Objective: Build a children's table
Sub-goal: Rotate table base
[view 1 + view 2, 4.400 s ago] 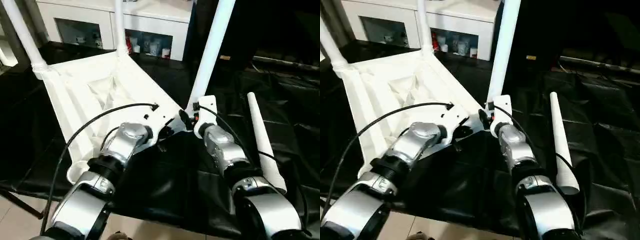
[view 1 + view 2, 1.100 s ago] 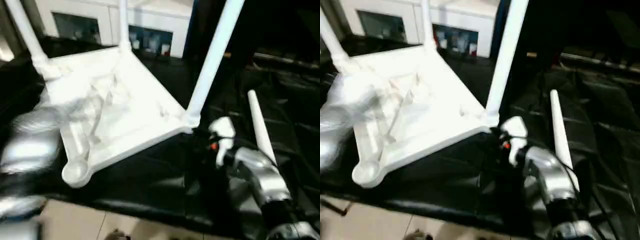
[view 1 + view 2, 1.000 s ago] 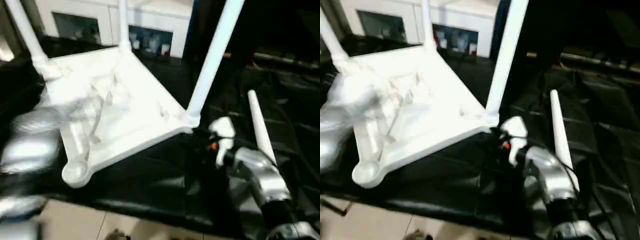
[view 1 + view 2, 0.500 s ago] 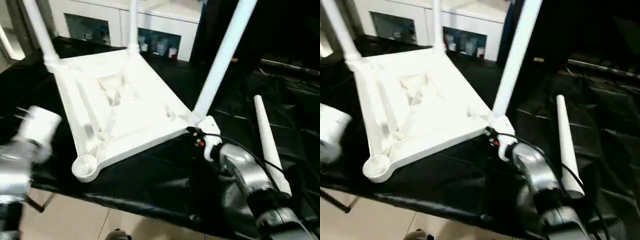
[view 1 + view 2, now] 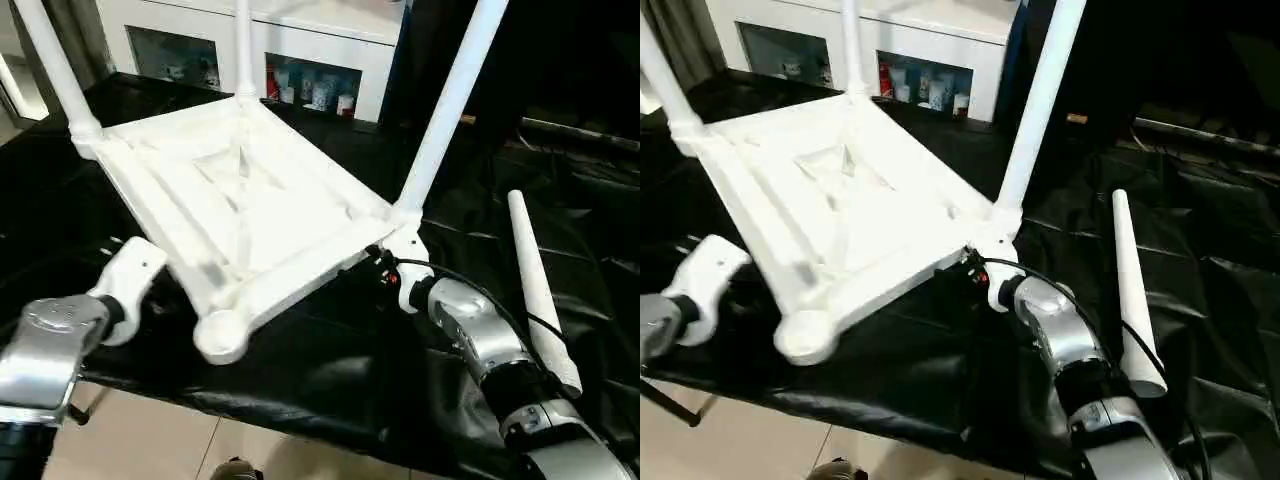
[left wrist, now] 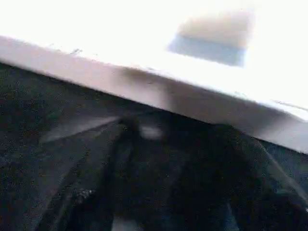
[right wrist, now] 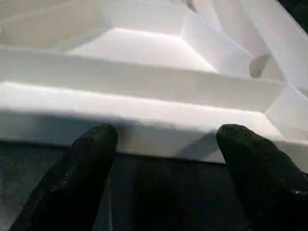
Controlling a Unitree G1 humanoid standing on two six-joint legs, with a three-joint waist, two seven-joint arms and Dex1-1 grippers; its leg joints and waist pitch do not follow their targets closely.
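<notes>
Lying upside down on the black cloth (image 5: 330, 380), the children's table (image 5: 250, 210) has three legs standing in their sockets, while the fourth leg (image 5: 540, 290) lies loose to its right and the near corner socket (image 5: 220, 335) waits empty. Right gripper (image 7: 166, 144) faces the table's near edge, fingers (image 7: 91, 144) spread wide, nothing held; left gripper (image 5: 125, 285) sits low by the left edge, and I can't tell its grip

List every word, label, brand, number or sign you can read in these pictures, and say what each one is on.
No text can be read.
The items behind the glass doors of the white cabinet are too small to read.
The small tan tag on the dark background beyond the black cloth is too small to read.
The upturned table top, its legs and the loose leg are plain.
</notes>
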